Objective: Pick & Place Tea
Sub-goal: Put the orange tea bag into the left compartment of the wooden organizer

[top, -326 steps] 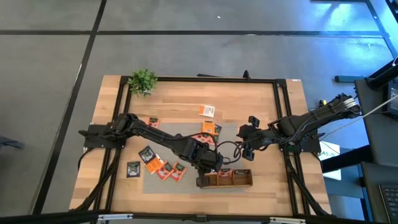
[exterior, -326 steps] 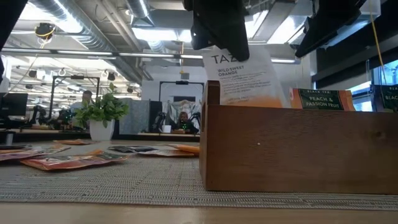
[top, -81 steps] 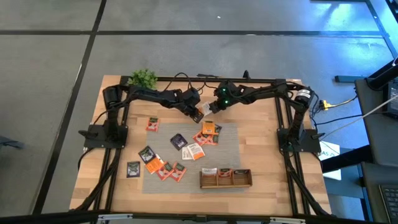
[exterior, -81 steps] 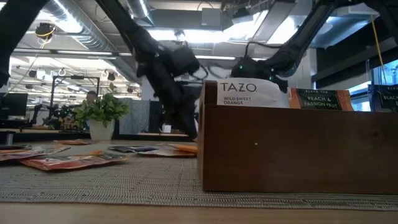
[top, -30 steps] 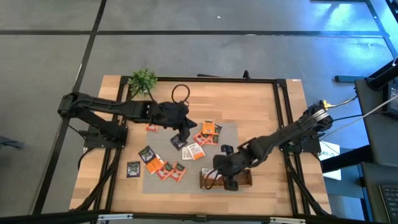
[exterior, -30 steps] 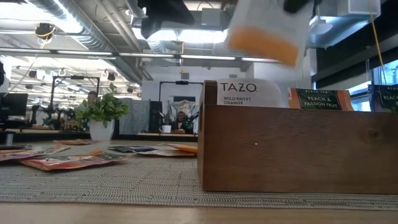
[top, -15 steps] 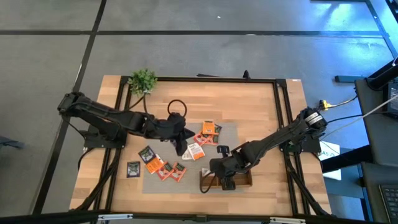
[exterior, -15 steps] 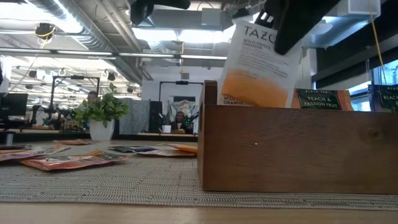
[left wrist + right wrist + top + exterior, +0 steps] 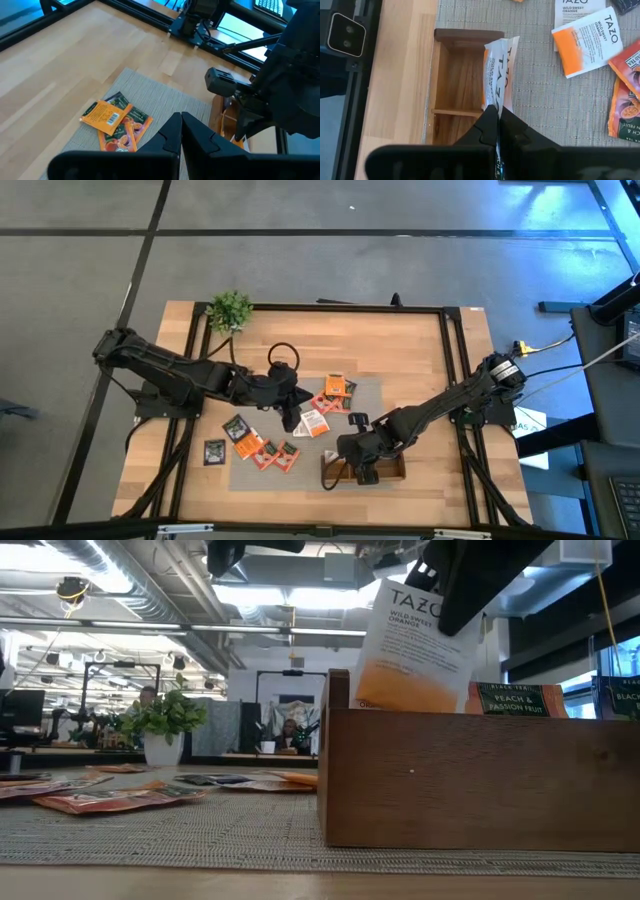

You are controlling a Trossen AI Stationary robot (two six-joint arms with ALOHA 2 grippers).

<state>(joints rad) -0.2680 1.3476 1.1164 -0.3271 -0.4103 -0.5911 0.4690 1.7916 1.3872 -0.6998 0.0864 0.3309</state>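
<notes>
Tea sachets (image 9: 262,450) scattered over grey mat (image 9: 300,472) in high view, mostly toward 9 o'clock of wooden tray (image 9: 392,470); right gripper (image 9: 358,465) over tray's 9 o'clock end; left gripper (image 9: 293,420) at mat's middle, above white-and-orange sachet (image 9: 314,423).

Low view: white-and-orange sachet (image 9: 415,640) pinched at upper corner by right gripper (image 9: 450,605), tilted, lower edge dipping inside tray (image 9: 480,780); green-labelled sachets (image 9: 520,700) standing farther along toward 3 o'clock.

Left wrist view: left gripper (image 9: 180,122) shut, holding nothing, above mat (image 9: 150,95) near orange sachets (image 9: 107,114).

Right wrist view: right gripper (image 9: 498,114) clamped on upright sachet (image 9: 497,75) over tray's end compartment (image 9: 457,75); loose sachets (image 9: 585,42) on mat beside.
</notes>
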